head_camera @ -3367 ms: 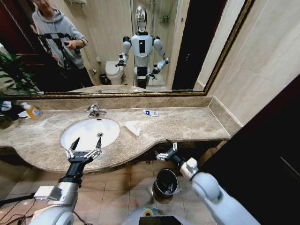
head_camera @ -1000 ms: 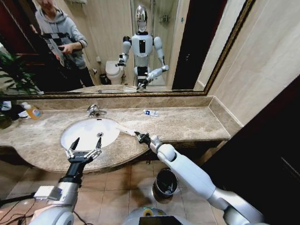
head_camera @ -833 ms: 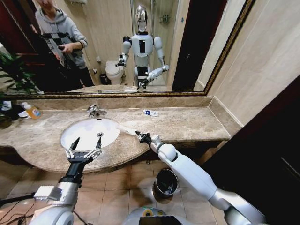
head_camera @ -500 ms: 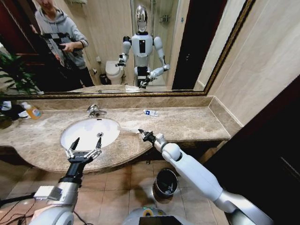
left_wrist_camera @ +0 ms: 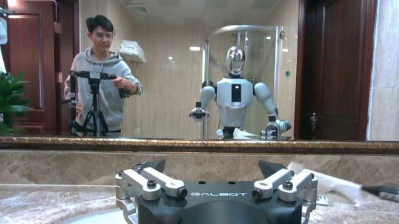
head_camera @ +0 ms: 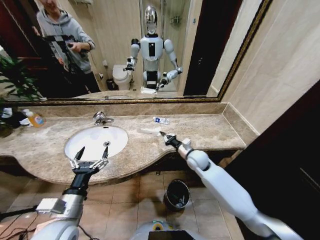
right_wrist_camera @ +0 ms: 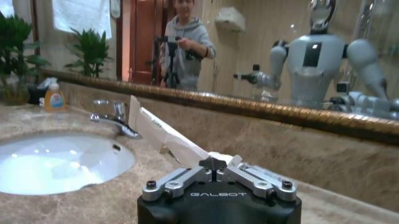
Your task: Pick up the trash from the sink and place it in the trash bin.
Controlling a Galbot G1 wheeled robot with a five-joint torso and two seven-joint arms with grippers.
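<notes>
My right gripper [head_camera: 162, 135] is shut on one end of a flat white sachet [head_camera: 150, 131], a piece of the trash. It holds the sachet well above the marble counter, to the right of the sink [head_camera: 95, 141]. In the right wrist view the sachet [right_wrist_camera: 163, 135] sticks out stiffly from the shut gripper [right_wrist_camera: 214, 163] toward the faucet [right_wrist_camera: 115, 119]. A white-and-blue tube [head_camera: 160, 120] lies on the counter near the mirror. My left gripper [head_camera: 90, 162] stands open over the sink's front rim with nothing in it. The trash bin [head_camera: 166, 199] stands on the floor below the counter.
An orange-yellow soap bottle [head_camera: 34, 118] stands at the counter's far left beside a plant. The chrome faucet [head_camera: 101, 118] is behind the basin. A large mirror runs along the back wall. The counter [head_camera: 210, 131] stretches right to the tiled side wall.
My right arm reached in from the counter's front edge, took the white sachet off the counter next to the sink and carried it right. The left arm has stayed still.
</notes>
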